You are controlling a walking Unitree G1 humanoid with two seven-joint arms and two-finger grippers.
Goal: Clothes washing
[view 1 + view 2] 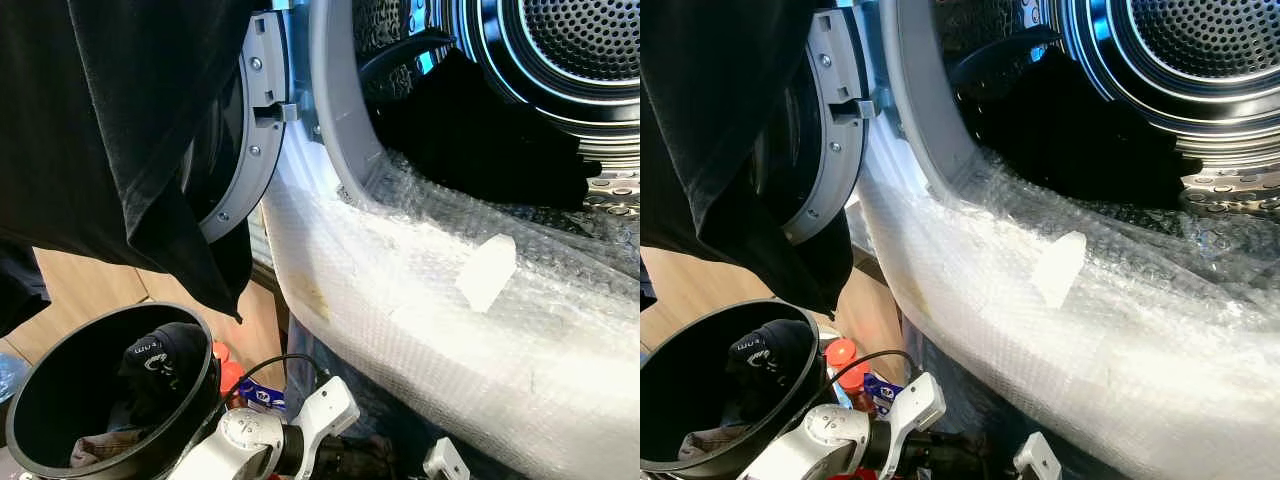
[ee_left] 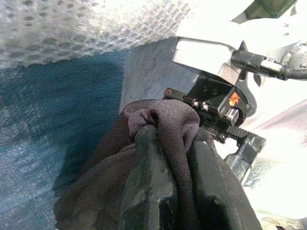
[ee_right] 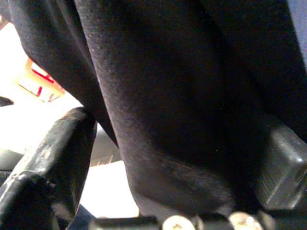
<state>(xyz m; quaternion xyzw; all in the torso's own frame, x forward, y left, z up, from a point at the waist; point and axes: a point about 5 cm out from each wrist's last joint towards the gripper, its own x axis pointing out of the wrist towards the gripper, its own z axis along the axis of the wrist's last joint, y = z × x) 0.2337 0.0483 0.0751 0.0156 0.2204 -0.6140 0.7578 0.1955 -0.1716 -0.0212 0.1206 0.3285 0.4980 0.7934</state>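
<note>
**A:** Where is the cloth you are washing?

**B:** You have a big black garment [image 1: 120,130] hanging high on your left side, in front of the open washer door [image 1: 255,130]. It is not inside the drum [image 1: 560,50] yet. More dark cloth [image 1: 470,140] already sits in the drum's mouth.

**A:** Are your pincers holding it?

**B:** Your left gripper [image 2: 175,177] is clenched on a bunched fold of dark cloth. Your right gripper [image 3: 158,182] has black cloth draped between its fingers [image 3: 53,158]. The fingers are wide open, not closed on that cloth.

**A:** What could go wrong?

**B:** The garment hangs long. Its low corner dangles just above the black basket [image 1: 110,400]. If you swing toward the drum too low, that tail could catch on the door or the basket rim and pull out of your grip.

**A:** Anything else?

**B:** Bubble wrap [image 1: 450,310] covers the washer's front below the opening. The cloth could drag on it and snag, or pull the wrap loose. Lift high before you push in.
</note>
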